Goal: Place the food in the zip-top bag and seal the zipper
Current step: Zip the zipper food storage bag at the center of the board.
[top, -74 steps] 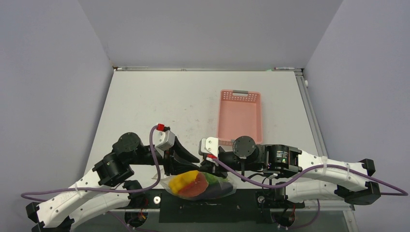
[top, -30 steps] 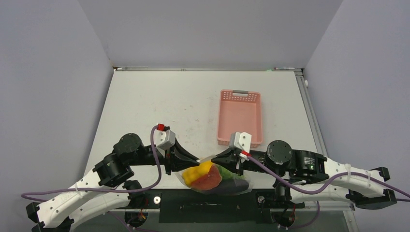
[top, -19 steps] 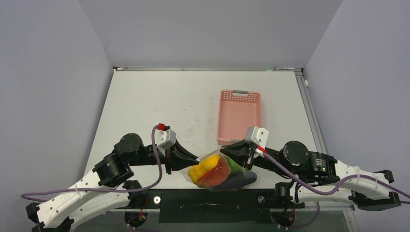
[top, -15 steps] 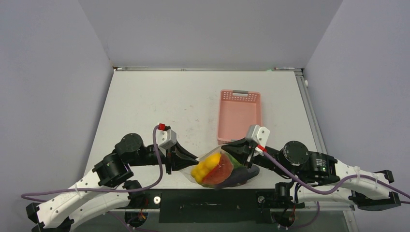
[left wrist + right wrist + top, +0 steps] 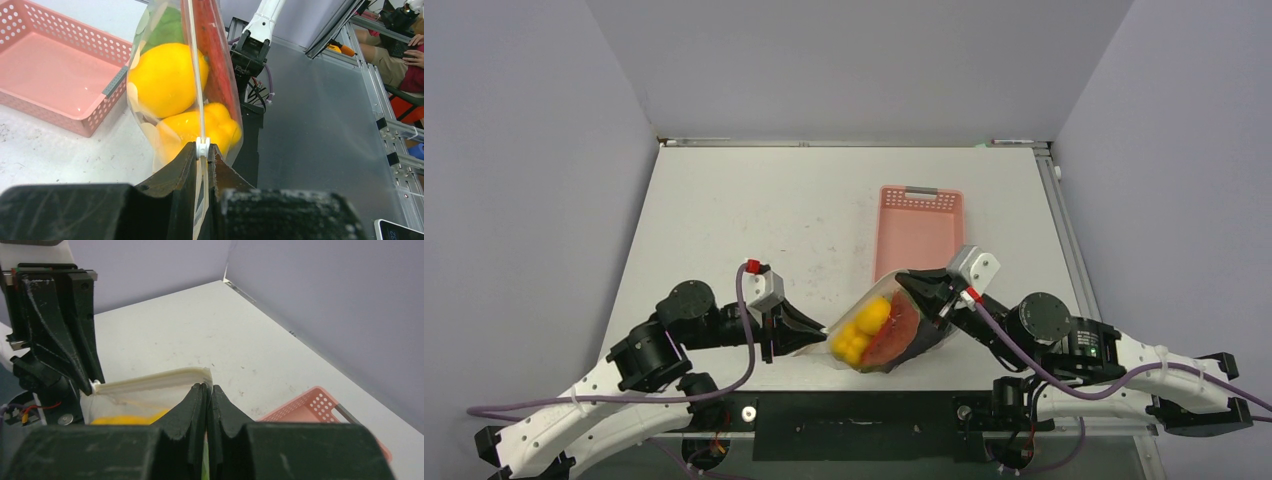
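The bag (image 5: 886,338) of food (image 5: 871,318) is just beside the basket (image 5: 919,215). The left gripper (image 5: 823,334) pinches the zipper (image 5: 864,303) at the end away from the basket; the right gripper (image 5: 904,285) pinches the end nearest it.

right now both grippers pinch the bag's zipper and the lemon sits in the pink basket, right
No: the lemon is inside the zip-top bag, not the pink basket, per the left wrist view. The left gripper and right gripper pinch the zipper.

No legible text, labels or brand marks in any view, small white-edged dark screen (image 5: 397,231) at lower right corner of left wrist view, faint digits, too small to read
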You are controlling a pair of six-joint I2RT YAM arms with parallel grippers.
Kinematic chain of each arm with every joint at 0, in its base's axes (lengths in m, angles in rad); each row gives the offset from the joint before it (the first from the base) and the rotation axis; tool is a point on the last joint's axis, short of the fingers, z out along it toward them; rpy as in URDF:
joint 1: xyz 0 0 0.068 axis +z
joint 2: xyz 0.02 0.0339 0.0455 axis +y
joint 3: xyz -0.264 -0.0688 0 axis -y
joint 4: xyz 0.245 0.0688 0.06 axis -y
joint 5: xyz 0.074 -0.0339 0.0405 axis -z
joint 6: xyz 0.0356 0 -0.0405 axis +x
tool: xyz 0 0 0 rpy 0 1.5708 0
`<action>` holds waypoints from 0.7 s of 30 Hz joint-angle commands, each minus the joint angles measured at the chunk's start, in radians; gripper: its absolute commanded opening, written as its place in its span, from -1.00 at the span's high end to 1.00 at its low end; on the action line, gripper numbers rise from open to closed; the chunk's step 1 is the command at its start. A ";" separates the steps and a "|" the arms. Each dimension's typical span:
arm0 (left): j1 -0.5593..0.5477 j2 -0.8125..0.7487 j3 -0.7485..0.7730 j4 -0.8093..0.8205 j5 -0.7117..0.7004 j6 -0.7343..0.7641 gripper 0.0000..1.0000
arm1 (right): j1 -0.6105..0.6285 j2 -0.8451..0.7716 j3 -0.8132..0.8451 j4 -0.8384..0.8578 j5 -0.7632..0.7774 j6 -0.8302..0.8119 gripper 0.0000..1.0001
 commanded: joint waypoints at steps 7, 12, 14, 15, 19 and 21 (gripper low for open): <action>-0.003 -0.040 -0.008 -0.118 -0.021 -0.006 1.00 | -0.003 -0.049 -0.029 0.334 0.282 -0.137 0.90; -0.003 -0.047 -0.014 -0.124 -0.025 -0.013 1.00 | -0.003 -0.048 -0.060 0.417 0.344 -0.195 0.90; -0.003 -0.049 -0.014 -0.128 -0.027 -0.012 1.00 | -0.003 -0.045 -0.068 0.444 0.359 -0.214 0.90; -0.003 -0.049 -0.014 -0.131 -0.028 -0.013 1.00 | -0.003 -0.044 -0.073 0.457 0.366 -0.225 0.90; -0.003 -0.055 -0.015 -0.144 -0.035 -0.014 1.00 | -0.004 -0.034 -0.088 0.508 0.391 -0.266 0.90; -0.003 -0.060 -0.018 -0.147 -0.038 -0.014 1.00 | -0.003 -0.035 -0.103 0.540 0.400 -0.285 0.90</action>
